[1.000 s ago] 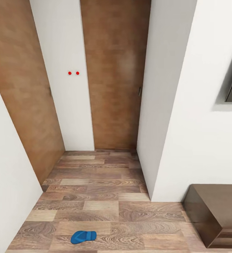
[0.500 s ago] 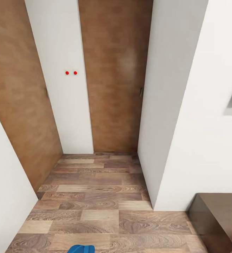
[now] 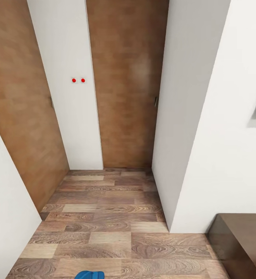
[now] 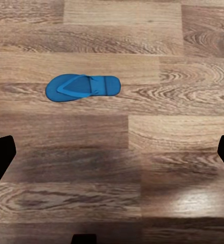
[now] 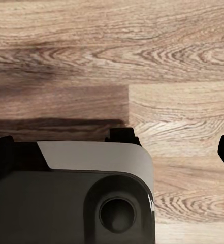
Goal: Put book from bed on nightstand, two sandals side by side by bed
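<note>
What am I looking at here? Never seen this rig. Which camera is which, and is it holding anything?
It's a simulated wheeled robot with two arms, driven by a person. The big picture is from its head camera: a wood floor, white walls, two wooden doors and a dark cabinet at lower right. The other two come from cameras near each gripper, looking down at the floor. The left wrist view shows a blue sandal lying flat; its edge peeks into the head view's bottom. The right wrist view shows part of the robot's own grey body. Both grippers look open, holding nothing.
</note>
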### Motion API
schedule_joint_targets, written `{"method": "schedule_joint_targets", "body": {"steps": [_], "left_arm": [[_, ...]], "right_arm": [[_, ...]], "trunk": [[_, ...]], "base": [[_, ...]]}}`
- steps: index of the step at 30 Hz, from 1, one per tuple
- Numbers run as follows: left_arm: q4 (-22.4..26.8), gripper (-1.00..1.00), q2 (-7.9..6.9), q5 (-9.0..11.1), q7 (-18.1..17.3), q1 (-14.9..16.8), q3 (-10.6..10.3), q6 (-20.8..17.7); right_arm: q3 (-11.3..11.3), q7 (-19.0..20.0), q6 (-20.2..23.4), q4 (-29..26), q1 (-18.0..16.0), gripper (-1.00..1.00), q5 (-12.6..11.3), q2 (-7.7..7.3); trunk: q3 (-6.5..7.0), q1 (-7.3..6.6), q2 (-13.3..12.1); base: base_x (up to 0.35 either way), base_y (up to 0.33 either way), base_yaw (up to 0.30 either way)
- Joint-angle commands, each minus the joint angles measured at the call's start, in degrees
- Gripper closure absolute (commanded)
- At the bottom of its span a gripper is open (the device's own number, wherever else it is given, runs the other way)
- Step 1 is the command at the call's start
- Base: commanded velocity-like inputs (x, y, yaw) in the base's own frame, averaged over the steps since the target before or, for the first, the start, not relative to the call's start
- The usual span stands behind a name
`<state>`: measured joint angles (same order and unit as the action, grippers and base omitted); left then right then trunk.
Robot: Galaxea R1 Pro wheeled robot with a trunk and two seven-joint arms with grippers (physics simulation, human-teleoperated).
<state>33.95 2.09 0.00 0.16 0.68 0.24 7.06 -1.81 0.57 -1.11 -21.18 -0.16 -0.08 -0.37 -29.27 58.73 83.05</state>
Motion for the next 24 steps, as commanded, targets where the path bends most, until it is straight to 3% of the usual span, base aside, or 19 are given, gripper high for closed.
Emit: {"method": "schedule_joint_targets", "body": {"steps": [1,15,24], "left_arm": [[-0.03,-1.00,0.00,0.00,0.02,0.03,0.02,0.16],[-0.03,-1.00,0.01,0.02,0.02,0.03,0.02,0.14],[-0.03,-1.00,0.01,0.00,0.02,0.03,0.02,0.16]], "right_arm": [[-0.19,0.06,-0.10,0.00,-0.02,-1.00,-0.01,0.02],[-0.18,0.05,-0.12,0.00,-0.01,-1.00,-0.01,0.02],[-0.16,0.06,-0.12,0.00,0.00,-1.00,-0.01,0.02]], "trunk": [[-0.05,0.00,0.03],[-0.05,0.00,0.03],[-0.05,0.00,0.03]], "base": [[0.032,0.000,0.000],[0.248,0.000,0.000],[0.044,0.000,0.000]]}}
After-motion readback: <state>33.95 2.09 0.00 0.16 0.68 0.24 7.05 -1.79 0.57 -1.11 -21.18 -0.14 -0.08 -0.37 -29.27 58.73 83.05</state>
